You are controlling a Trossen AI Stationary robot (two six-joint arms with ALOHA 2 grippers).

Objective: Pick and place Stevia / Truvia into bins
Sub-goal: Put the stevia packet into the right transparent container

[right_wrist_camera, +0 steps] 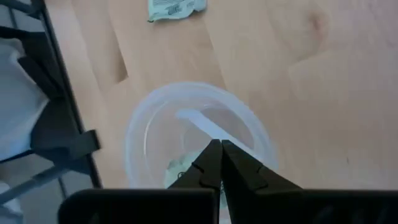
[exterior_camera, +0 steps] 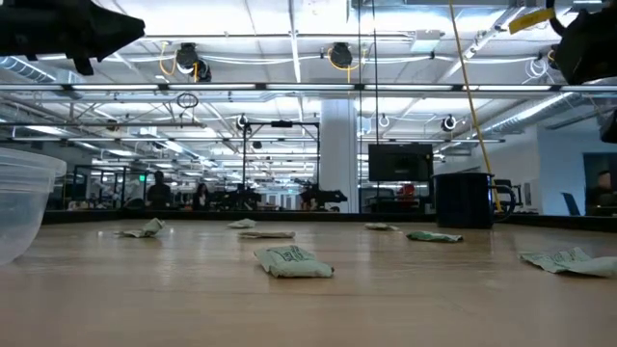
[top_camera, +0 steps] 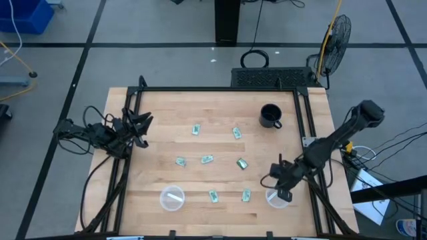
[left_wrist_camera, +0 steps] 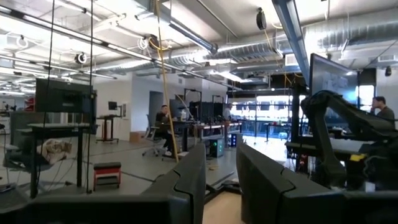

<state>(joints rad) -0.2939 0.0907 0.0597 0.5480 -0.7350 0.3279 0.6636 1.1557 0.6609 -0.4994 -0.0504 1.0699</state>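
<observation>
Several green and white Stevia packets lie flat on the wooden table, among them one (top_camera: 207, 159) mid-table and one (top_camera: 246, 195) near the front edge; the low view shows one close up (exterior_camera: 292, 260). Two clear bins stand at the near edge, the left one (top_camera: 172, 198) (exterior_camera: 19, 202) and the right one (top_camera: 272, 200) (right_wrist_camera: 134, 137). My right gripper (top_camera: 285, 190) (right_wrist_camera: 219, 144) hovers shut over the right bin, pointing down into it. A packet (right_wrist_camera: 177, 169) lies inside, partly hidden by a finger. My left gripper (top_camera: 143, 125) (left_wrist_camera: 221, 180) waits open at the table's left edge.
A black mug (top_camera: 270, 115) (exterior_camera: 465, 200) stands toward the far right of the table. A black frame rail (top_camera: 308, 140) runs along the right side, close to the right bin (right_wrist_camera: 68, 143). Another packet (right_wrist_camera: 176, 7) lies just left of the right bin.
</observation>
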